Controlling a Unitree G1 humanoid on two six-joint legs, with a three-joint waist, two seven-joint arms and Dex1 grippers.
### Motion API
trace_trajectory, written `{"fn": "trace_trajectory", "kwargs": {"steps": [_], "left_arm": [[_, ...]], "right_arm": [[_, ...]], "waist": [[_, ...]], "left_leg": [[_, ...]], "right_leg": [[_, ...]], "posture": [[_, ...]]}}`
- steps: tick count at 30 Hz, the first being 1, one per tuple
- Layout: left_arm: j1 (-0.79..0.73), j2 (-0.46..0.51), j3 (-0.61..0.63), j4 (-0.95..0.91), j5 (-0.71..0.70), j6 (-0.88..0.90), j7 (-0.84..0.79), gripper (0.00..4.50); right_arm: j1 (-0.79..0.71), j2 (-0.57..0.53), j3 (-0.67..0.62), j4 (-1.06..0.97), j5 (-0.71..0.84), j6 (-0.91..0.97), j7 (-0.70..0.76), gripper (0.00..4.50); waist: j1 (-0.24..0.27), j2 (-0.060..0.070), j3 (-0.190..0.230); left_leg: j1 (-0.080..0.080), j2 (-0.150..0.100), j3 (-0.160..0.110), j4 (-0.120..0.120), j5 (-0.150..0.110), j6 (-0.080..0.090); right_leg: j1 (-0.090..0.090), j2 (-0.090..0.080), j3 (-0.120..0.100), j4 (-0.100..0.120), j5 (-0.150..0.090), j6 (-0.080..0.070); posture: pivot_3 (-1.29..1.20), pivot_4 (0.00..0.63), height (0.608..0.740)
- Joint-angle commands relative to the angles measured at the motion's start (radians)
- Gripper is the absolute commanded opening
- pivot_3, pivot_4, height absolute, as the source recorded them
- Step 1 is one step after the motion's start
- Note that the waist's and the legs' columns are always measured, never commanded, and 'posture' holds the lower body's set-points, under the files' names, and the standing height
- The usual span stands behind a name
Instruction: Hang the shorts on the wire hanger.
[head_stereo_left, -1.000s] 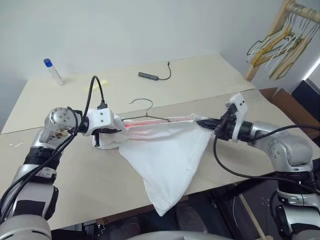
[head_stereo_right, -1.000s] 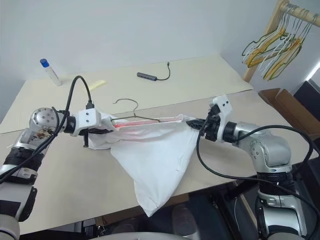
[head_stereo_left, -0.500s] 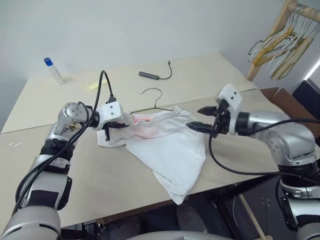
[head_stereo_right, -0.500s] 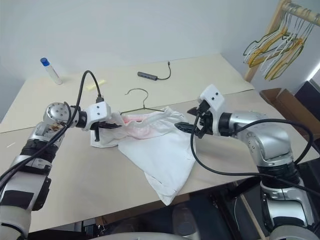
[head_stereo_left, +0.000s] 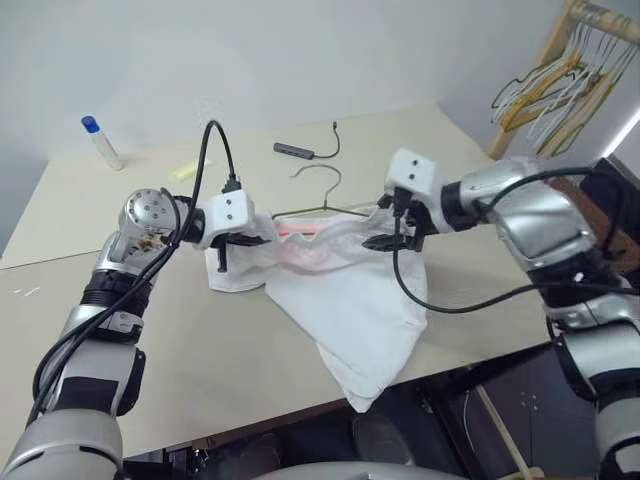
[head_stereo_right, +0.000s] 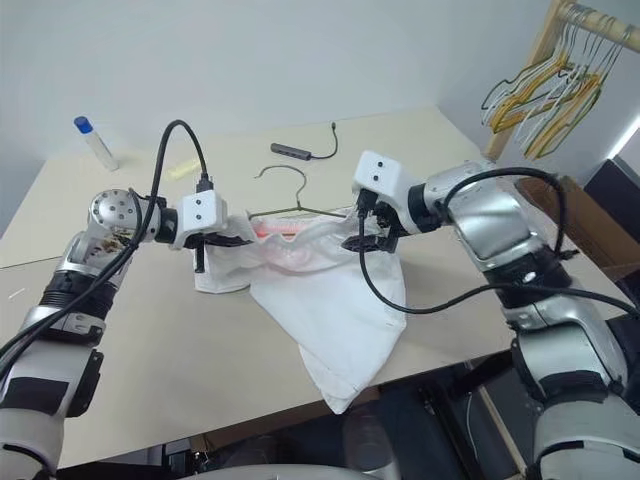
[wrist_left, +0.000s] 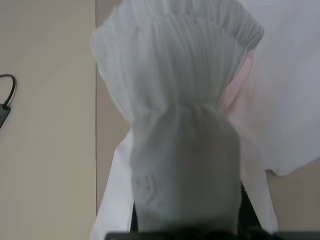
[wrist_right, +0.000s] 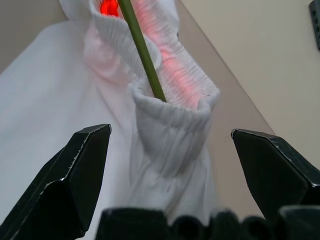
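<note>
The white shorts (head_stereo_left: 345, 300) lie spread on the table, with one leg drooping over the front edge. Their pink-tinted waistband is bunched at the left end, and my left gripper (head_stereo_left: 252, 237) is shut on it. In the left wrist view the gathered waistband (wrist_left: 182, 135) covers the fingers. The wire hanger (head_stereo_left: 322, 180) has its hook above the shorts, and its wire (wrist_right: 142, 50) runs into the waistband's right end. My right gripper (head_stereo_left: 388, 232) hangs open just at that end, one finger (wrist_right: 75, 185) on either side, holding nothing.
A blue-capped bottle (head_stereo_left: 103, 143) stands at the far left of the back table. A black cable with a dongle (head_stereo_left: 298, 150) and a yellow note (head_stereo_left: 183, 172) lie behind the shorts. A wooden rack of bunched hangers (head_stereo_left: 555, 85) stands at the far right.
My right gripper let go of the waistband's right end, opened, rolled and moved left. The stretched shorts went slack. My left gripper carried its end right and up, and the hanger moved with it.
</note>
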Motion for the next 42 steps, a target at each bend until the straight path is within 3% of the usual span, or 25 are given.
{"fn": "trace_trajectory", "kwargs": {"steps": [1,4,15,16,22,30,35,38,42], "left_arm": [[-0.005,0.016,0.034,-0.063,-0.037,0.007,-0.009,0.00],[0.006,0.023,0.041,-0.090,-0.042,0.015,-0.013,0.00],[0.018,0.031,0.043,-0.111,-0.076,0.026,-0.043,0.00],[0.014,0.027,0.044,-0.106,-0.093,0.029,-0.066,0.29],[-0.009,0.005,0.075,-0.081,-0.193,0.068,-0.156,2.07],[-0.149,-0.016,0.161,0.106,-0.178,0.002,-0.026,4.44],[-0.221,-0.022,0.240,0.117,-0.245,0.072,0.035,4.44],[-0.212,-0.076,0.331,-0.050,-0.421,0.328,0.085,4.44],[-0.126,-0.138,0.394,-0.328,-0.637,0.618,0.168,4.44]], "right_arm": [[-0.067,0.023,0.023,0.081,-0.058,-0.077,0.078,4.47],[-0.085,0.040,0.050,0.124,-0.097,-0.118,0.137,3.92],[-0.054,0.047,-0.001,0.119,-0.124,-0.102,0.218,0.36],[-0.047,0.043,-0.016,0.107,-0.109,-0.078,0.222,0.20],[0.009,-0.003,-0.089,-0.002,-0.035,0.060,0.260,0.09],[0.250,-0.132,-0.275,-0.283,0.126,0.365,0.190,0.09],[0.460,-0.126,-0.470,-0.462,0.203,0.576,0.024,0.09],[0.565,-0.072,-0.622,-0.540,0.196,0.718,-0.129,0.09],[0.581,-0.005,-0.820,-0.617,0.166,0.915,-0.287,0.09]], "waist": [[-0.001,0.000,0.000],[-0.004,0.000,0.000],[-0.002,0.000,0.000],[-0.002,0.000,0.000],[-0.004,0.000,0.000],[-0.008,0.000,0.000],[-0.023,0.000,0.000],[-0.028,0.000,-0.001],[-0.032,0.004,-0.003]], "left_leg": [[0.000,0.000,0.000,0.000,0.000,0.000],[0.000,0.000,0.000,0.000,0.000,0.000],[0.000,0.000,0.000,0.000,0.001,-0.001],[0.000,0.000,0.000,0.000,0.001,-0.001],[-0.003,0.000,0.000,0.000,0.001,-0.001],[-0.005,0.000,-0.001,0.001,0.001,-0.001],[-0.005,0.000,-0.001,0.001,0.001,-0.001],[-0.005,0.000,-0.001,0.001,0.001,-0.001],[-0.006,0.000,0.000,0.001,0.001,-0.001]], "right_leg": [[0.000,0.000,0.000,0.001,0.000,0.000],[-0.002,0.000,0.000,0.004,0.000,0.000],[-0.004,0.000,0.000,0.006,0.000,0.000],[-0.004,0.000,0.000,0.006,0.000,0.000],[-0.006,0.000,0.000,0.006,0.000,0.000],[-0.008,-0.001,-0.001,0.005,0.000,0.000],[-0.007,-0.001,0.000,0.005,0.000,0.000],[-0.007,-0.001,0.000,0.006,0.000,0.000],[-0.007,-0.002,0.002,0.006,0.000,0.000]], "posture": [[-0.19,0.000,0.740],[-0.18,0.000,0.740],[-0.19,0.000,0.740],[-0.20,0.000,0.740],[-0.23,0.000,0.740],[-0.27,0.000,0.740],[-0.29,0.000,0.740],[-0.30,0.000,0.740],[-0.31,0.000,0.740]]}}
